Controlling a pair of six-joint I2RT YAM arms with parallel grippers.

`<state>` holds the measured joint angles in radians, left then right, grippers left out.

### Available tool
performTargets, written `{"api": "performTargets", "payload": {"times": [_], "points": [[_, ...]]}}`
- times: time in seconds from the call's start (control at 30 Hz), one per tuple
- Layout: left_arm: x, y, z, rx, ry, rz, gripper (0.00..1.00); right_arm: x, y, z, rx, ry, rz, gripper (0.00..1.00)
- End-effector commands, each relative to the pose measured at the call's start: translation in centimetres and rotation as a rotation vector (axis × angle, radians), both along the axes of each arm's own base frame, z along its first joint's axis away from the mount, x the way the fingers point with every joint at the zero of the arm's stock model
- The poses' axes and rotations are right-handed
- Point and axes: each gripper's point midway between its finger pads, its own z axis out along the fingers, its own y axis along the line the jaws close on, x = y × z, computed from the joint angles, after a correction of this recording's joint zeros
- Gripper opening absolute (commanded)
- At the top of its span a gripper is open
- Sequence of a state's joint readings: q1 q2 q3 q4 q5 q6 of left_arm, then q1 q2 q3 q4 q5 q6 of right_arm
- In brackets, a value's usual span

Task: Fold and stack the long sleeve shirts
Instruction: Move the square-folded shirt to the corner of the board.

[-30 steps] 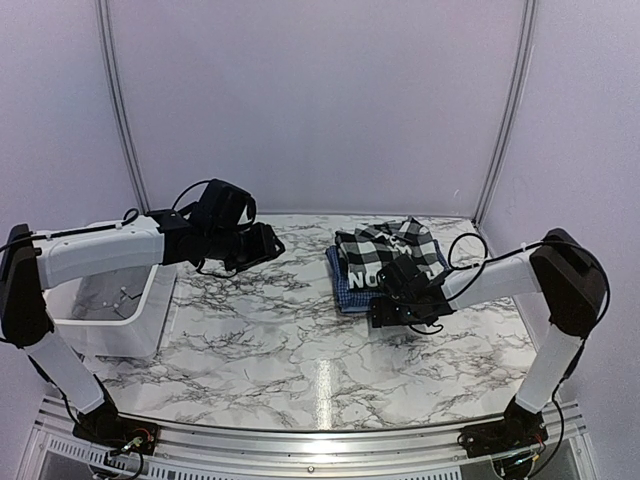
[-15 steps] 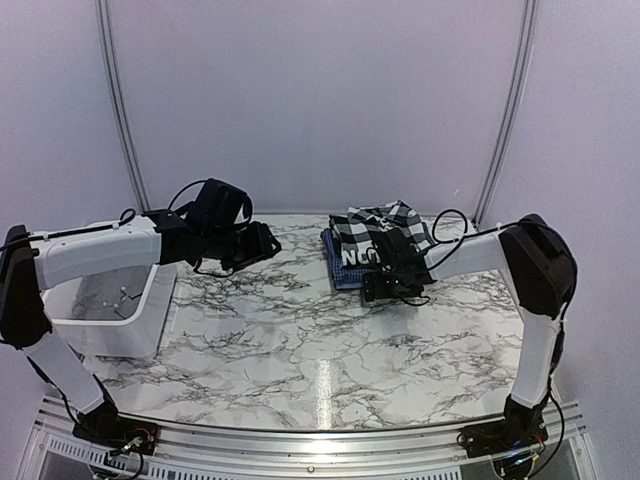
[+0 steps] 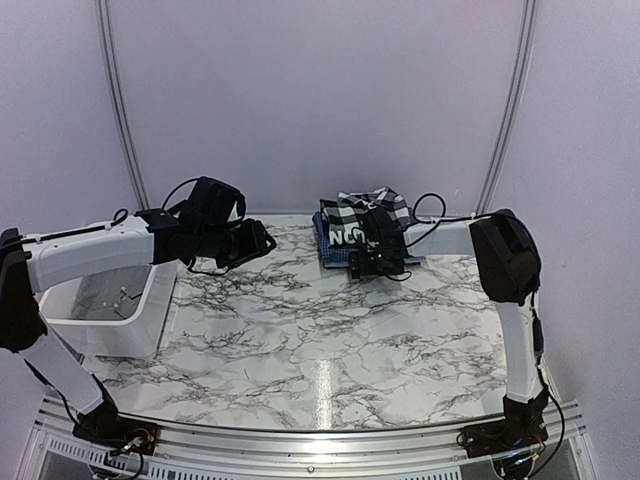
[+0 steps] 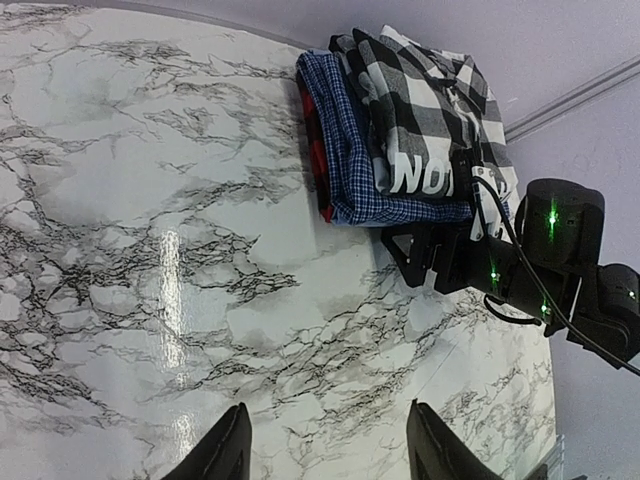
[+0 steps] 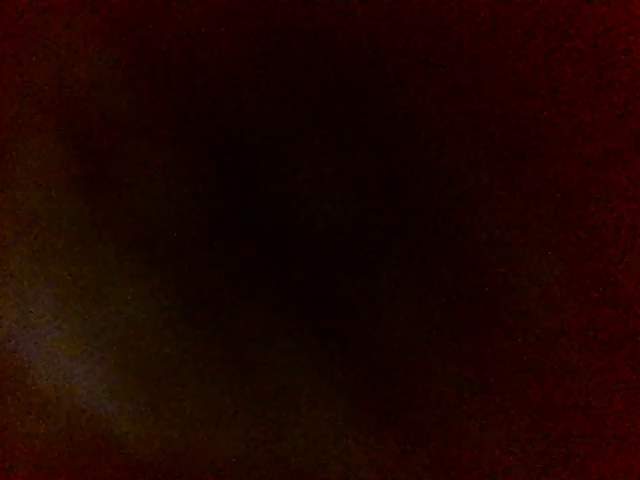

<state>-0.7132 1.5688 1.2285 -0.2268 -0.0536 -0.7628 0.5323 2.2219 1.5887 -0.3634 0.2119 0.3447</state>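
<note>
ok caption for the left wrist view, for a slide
Folded black-and-white check shirt stacked on the blue checked shirt, right gripper at the stack's edge, on a marble table.

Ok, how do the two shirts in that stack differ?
The black-and-white shirt has large buffalo checks and white lettering; the blue shirt has a fine check. The black-and-white shirt lies on top, the blue shirt beneath it, its edge showing past the upper one. Both are folded, in one stack at the far side of the table.
</note>
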Motion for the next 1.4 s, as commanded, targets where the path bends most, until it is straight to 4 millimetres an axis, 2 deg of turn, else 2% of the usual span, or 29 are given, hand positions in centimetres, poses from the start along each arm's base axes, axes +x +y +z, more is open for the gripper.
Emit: {"api": "performTargets", "payload": {"times": [0.0,0.27,0.43,0.63,0.8,1.03,1.2,1.37], "points": [[0.2,0.6,1.4,-0.024,-0.038,0.010,0.55,1.1,0.2,-2.2,0.019,0.051,0.021,0.95],[0.4,0.7,1.5,-0.025,-0.039,0.011,0.55,3.7,2.2,-1.8,0.090,0.029,0.041,0.95],[0.4,0.9,1.5,-0.024,-0.037,0.010,0.55,4.9,2.6,-2.0,0.087,0.022,0.047,0.95],[0.4,0.9,1.4,-0.022,-0.033,0.010,0.55,5.6,3.3,-2.4,0.104,0.022,0.055,0.95],[0.3,1.0,1.4,-0.020,-0.037,0.008,0.55,5.3,3.1,-2.3,0.100,0.027,0.055,0.95],[0.5,0.8,2.1,-0.006,-0.063,-0.015,0.56,4.9,3.2,1.4,0.139,-0.019,0.070,0.98],[0.6,0.5,3.1,0.006,-0.093,-0.041,0.57,4.1,3.1,6.0,0.171,-0.085,0.080,0.99],[0.9,0.2,4.0,0.018,-0.129,-0.070,0.58,2.0,3.0,10.0,0.185,-0.137,0.093,0.99]]}}
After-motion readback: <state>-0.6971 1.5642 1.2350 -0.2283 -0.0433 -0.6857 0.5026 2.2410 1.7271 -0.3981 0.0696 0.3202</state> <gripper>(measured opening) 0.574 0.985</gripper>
